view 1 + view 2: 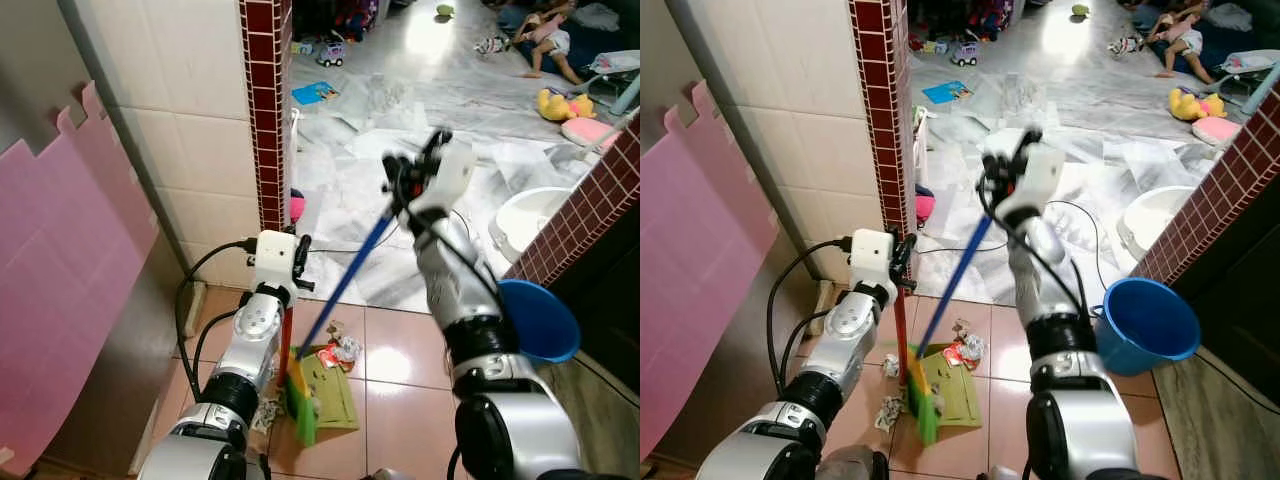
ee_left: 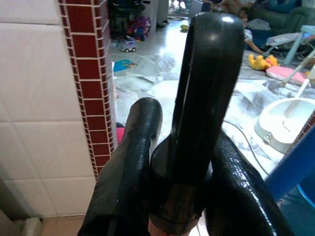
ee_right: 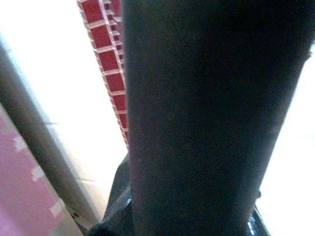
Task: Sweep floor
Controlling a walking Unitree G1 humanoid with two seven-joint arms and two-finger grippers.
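Underfoot, the floor (image 1: pixel 400 350) is pinkish tile that gives way to pale marble in the room beyond, where toys, paper sheets and a person sitting on the ground are scattered far off. Cream wall tiles with a dark red brick-pattern edge (image 1: pixel 268 110) rise just beyond the left gripper, and pink foam mats (image 1: pixel 60 260) lean against the wall further to its left.

Both silver arms reach forward and down from the robot's body. The left gripper (image 1: pixel 297 262) has its black fingers (image 2: pixel 142 162) closed around the top of a red handle (image 1: pixel 287 335), which drops straight beneath it to a green dustpan (image 1: pixel 320 395) lying on the tile. The right arm is bent upward, its gripper (image 1: pixel 998 170) raised higher and further forward than the left one, clamped on the upper end of a blue broom handle (image 1: pixel 345 285). That handle slants down and back toward the left gripper, meeting the dustpan below it. Crumpled litter (image 1: pixel 342 350) in white and red lies on the tile touching the dustpan's far edge, between the two arms. A blue bucket (image 1: pixel 1145 322) stands to the right of the right forearm, beside a second brick-pattern wall
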